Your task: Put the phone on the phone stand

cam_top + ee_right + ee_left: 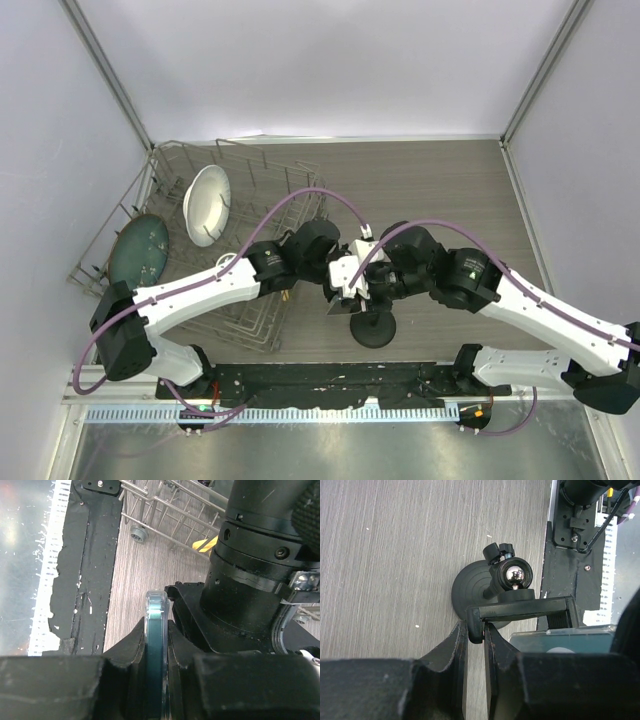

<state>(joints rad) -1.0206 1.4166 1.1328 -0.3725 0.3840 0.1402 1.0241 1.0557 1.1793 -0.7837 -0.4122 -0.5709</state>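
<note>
1. Top view:
   - The left arm (200,285) and right arm (540,300) meet wrist to wrist at the near middle of the table (450,190).
   - They sit right over the phone stand (372,328), whose round base shows just nearer than the wrists.
   - This crowding is the first risk. One wrist nudging the other could tip the stand or drag it sideways.
   - A dish rack (255,325) stands close on the left.
   - The phone is hidden here under the wrists.

2. Left wrist view:
   - The left gripper (475,630) is pressed together on the hooked left end of the stand's clamp bar (520,611).
   - That is a small purchase, and I judge it could slip off.
   - The head could also swivel on its shiny ball joint (514,575) if the phone pushes it off-centre.
   - The phone (560,640) shows as a clear-cased edge just on the near side of the bar, towards the right.
   - I cannot tell whether it touches the bar or is seated in it.

3. Right wrist view:
   - The right gripper (156,640) pinches the phone edge-on between its fingers.
   - The phone looks like a thin slab in a see-through case with a teal-tinted rim and a rounded top corner, standing upright.
   - The smooth case may slide in the pads if it meets the clamp skewed, and then it could drop beside the stand.
</note>
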